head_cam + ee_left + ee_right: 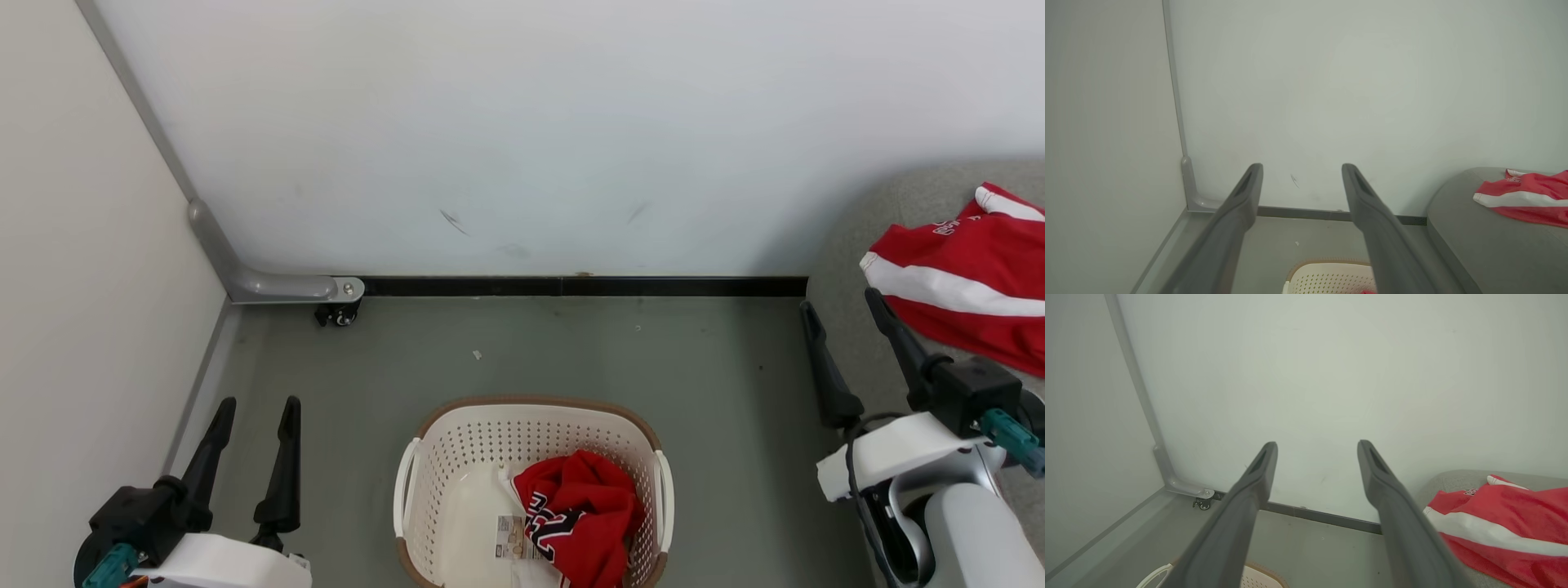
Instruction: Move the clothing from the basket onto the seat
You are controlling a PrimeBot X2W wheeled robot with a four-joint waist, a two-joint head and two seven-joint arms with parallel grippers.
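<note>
Jaws stand wide and empty on both your left gripper (259,402) and right gripper (839,300). You look about halfway: the striped garment (963,282) already lies on the seat (890,212), while the lettered garment (584,510) sits crumpled in the basket (531,401) between your arms. You have that one left to carry across.

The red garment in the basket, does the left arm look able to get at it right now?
Probably yes. The red garment lies uncovered in the open-topped basket, and the left pincer stands open to its left with just floor between them.
</note>
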